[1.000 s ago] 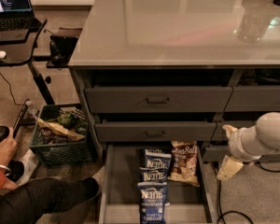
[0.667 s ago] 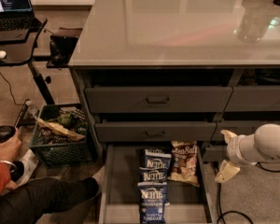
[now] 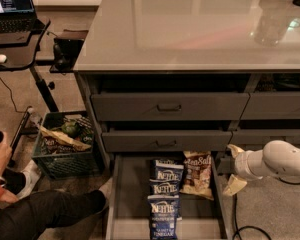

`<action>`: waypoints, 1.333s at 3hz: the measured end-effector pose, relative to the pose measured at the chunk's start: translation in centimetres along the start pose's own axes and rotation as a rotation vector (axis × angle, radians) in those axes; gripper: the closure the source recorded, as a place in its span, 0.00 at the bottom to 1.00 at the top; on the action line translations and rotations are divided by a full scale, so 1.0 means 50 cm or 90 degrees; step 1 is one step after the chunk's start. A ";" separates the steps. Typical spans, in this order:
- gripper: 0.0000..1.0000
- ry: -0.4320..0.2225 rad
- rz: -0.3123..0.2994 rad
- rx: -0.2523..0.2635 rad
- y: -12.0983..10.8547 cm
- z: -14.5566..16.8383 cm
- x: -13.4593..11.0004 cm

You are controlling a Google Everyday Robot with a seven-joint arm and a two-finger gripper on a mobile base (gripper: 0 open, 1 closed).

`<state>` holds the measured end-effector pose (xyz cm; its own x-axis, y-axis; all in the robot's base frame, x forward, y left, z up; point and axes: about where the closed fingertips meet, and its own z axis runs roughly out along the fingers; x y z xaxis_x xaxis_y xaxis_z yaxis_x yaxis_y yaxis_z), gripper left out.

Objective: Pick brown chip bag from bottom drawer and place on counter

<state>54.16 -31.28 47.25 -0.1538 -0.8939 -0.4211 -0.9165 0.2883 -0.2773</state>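
Observation:
The brown chip bag (image 3: 197, 175) with white "Sea Salt" lettering lies flat at the back right of the open bottom drawer (image 3: 127, 204). Four dark blue Kettle bags (image 3: 165, 199) lie in a row to its left. My gripper (image 3: 234, 170) is at the end of the white arm (image 3: 280, 161), just outside the drawer's right wall, to the right of the brown bag and not touching it. Its cream fingers (image 3: 233, 186) are spread apart with nothing between them. The glossy grey counter (image 3: 190, 29) spans the top of the cabinet.
Two shut handled drawers (image 3: 167, 106) sit above the open one. A black crate (image 3: 62, 151) with snack items stands on the floor at left. A person's legs (image 3: 45, 211) stretch along the lower left. A black desk with a laptop (image 3: 10, 6) is at upper left. A cable (image 3: 240, 224) runs on the floor at right.
My arm and gripper have shifted slightly left, closer to the drawer's right wall. The person's hand at left has moved a little. The bags have not moved.

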 end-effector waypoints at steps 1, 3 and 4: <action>0.00 -0.033 0.001 -0.007 0.007 0.072 0.023; 0.00 -0.107 0.009 -0.016 -0.001 0.238 0.089; 0.00 -0.121 0.044 -0.016 -0.002 0.273 0.101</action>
<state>58.54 -31.13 33.39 -0.1464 -0.7903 -0.5949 -0.9152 0.3365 -0.2217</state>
